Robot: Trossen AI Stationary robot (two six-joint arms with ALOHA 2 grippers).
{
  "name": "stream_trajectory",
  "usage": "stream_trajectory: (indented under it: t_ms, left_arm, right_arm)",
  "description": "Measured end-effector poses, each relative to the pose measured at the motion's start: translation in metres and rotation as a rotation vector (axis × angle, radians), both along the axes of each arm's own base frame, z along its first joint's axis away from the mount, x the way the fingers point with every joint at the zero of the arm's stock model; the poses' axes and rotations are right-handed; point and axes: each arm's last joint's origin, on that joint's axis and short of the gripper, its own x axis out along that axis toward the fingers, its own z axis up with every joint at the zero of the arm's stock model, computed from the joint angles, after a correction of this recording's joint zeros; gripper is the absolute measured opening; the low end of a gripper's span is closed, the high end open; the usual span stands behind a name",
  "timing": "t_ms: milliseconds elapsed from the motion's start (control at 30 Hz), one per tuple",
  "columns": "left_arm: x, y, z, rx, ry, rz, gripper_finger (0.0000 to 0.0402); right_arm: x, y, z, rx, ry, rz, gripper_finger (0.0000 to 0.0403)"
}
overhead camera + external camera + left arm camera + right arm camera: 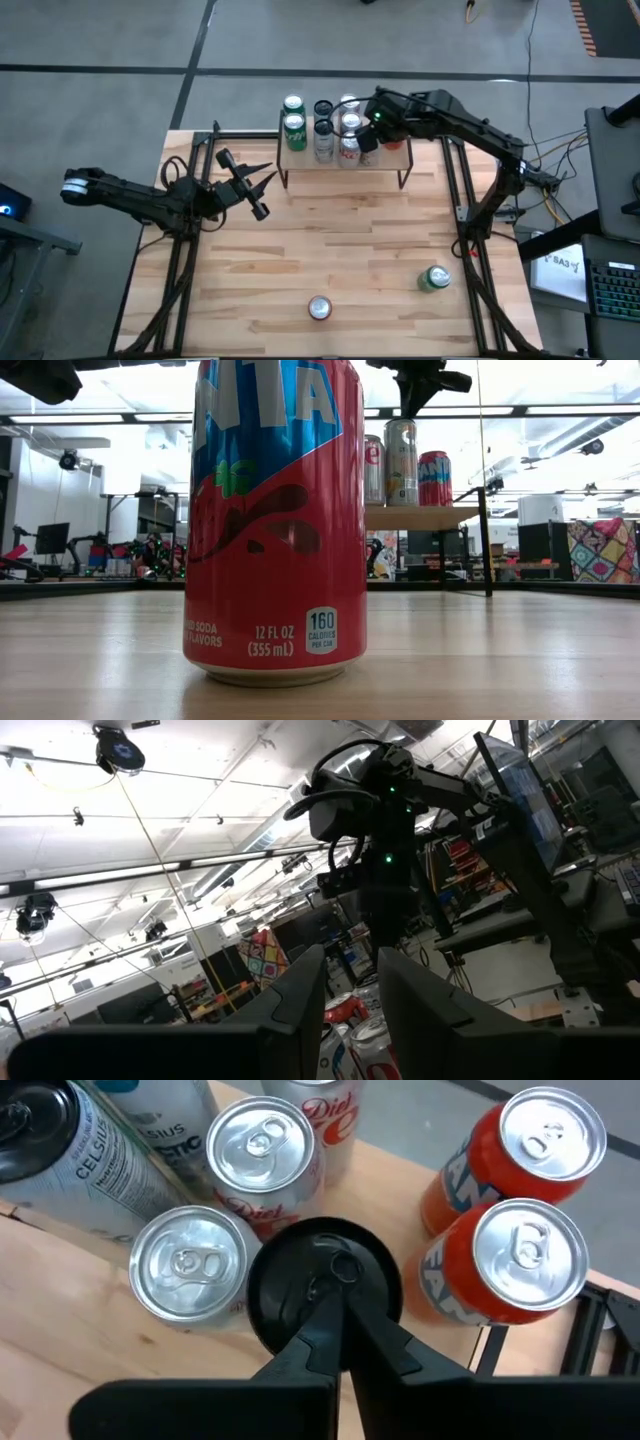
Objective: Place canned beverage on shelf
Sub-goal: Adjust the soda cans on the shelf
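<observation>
The shelf (300, 162) stands at the table's far middle and carries several upright cans, among them green ones (293, 128) and orange ones (505, 1265). My right gripper (340, 1298) is shut. It points steeply down over the top of a black can (290, 1275) that stands on the shelf's board (60, 1280) among the others. In the low view it hangs above the cans (415, 408). My left gripper (262, 188) is raised over the table's left half, open with nothing between its fingers (300, 995). My right gripper's shut fingertips lie over the middle of the black can's top (335, 1265), coming from above. Whether they touch it I cannot tell. The can stands upright on the shelf.
A red soda can (319, 308) stands near the table's front edge and fills the low view (275, 520). A green can (434, 278) stands at the front right. Bare tabletop (340, 235) lies between these cans and the shelf.
</observation>
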Motion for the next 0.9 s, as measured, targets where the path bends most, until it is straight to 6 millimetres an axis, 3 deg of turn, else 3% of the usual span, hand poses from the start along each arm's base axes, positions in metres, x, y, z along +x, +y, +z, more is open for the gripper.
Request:
stream_trajectory:
  t_ms: [900]
  left_arm:
    - [0.0, 0.0, -0.0001, 0.0, 0.001, 0.0, 0.0081]
  right_arm:
    - [-0.0071, 0.0047, 0.0031, 0.101, -0.047, -0.041, 0.0009]
